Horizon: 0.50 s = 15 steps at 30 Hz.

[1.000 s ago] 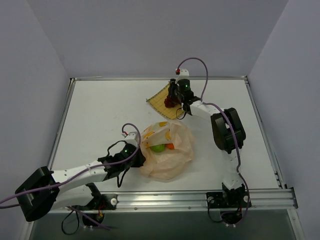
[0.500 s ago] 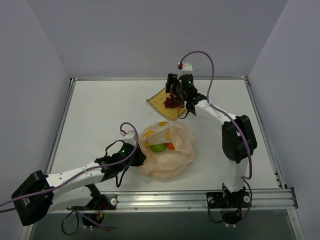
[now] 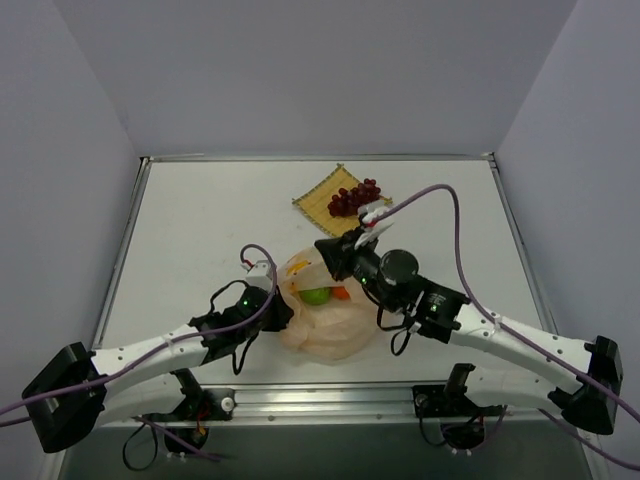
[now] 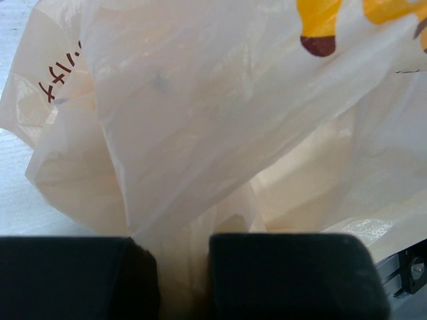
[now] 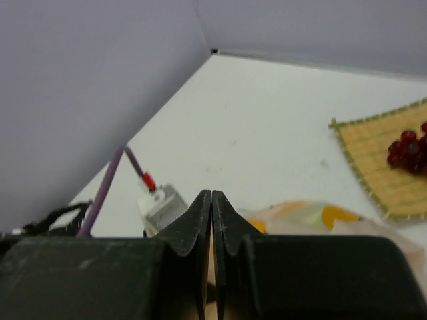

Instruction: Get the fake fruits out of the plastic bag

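Peeking from bag: green, seemingly round fruit.

Red-brown lettering on bag, approx 9 o'clock in left wrist view, creased & cut off, not legible.

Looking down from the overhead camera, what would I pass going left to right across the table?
left gripper pinching the plastic bag → round green fruit in it → dark red grape bunch on woven mat
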Available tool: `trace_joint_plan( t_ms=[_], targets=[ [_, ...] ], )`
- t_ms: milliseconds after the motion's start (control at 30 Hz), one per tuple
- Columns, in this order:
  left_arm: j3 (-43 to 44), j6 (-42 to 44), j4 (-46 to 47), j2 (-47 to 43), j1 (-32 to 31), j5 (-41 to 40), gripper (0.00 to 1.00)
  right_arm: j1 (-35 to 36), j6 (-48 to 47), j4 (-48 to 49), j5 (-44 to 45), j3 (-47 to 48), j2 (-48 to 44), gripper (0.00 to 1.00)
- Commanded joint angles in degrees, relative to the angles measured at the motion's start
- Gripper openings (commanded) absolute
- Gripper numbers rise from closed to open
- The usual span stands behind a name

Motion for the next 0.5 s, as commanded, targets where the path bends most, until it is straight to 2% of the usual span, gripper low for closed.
trace_joint_plan(
  t_ms=[0,133,333,400,433,467],
  targets=[
    [2.97,0.77,2.2,-1.52,0.25,-0.57,0.02,8.81,4.7,-3.78,10.76,-6.85,-2.51,0.0],
    [2.26,-1.08,2.81,-3.1,0.25,-1.36,0.02,13.59,9.1,-3.7,12.21,-12.48,-1.47,0.01],
    [4.28,-1.87,1.93,-4.68,0.25,-1.37,0.02,14.83,8.94,-4.76,17.38,-12.22,6.7,0.04],
    [4.11,-2.13,2.11,-4.6,0.25,-0.93,0.02,14.83,7.28,-4.67,18.62,-11.17,9.95,0.13],
    [3.93,-2.22,2.28,-4.51,0.25,-0.75,0.02,14.74,6.75,-4.41,19.14,-10.82,11.88,0.21],
    [3.76,-2.31,2.46,-4.16,0.25,-0.66,0.02,13.96,5.61,-4.41,18.71,-10.47,12.94,0.23]
  ],
)
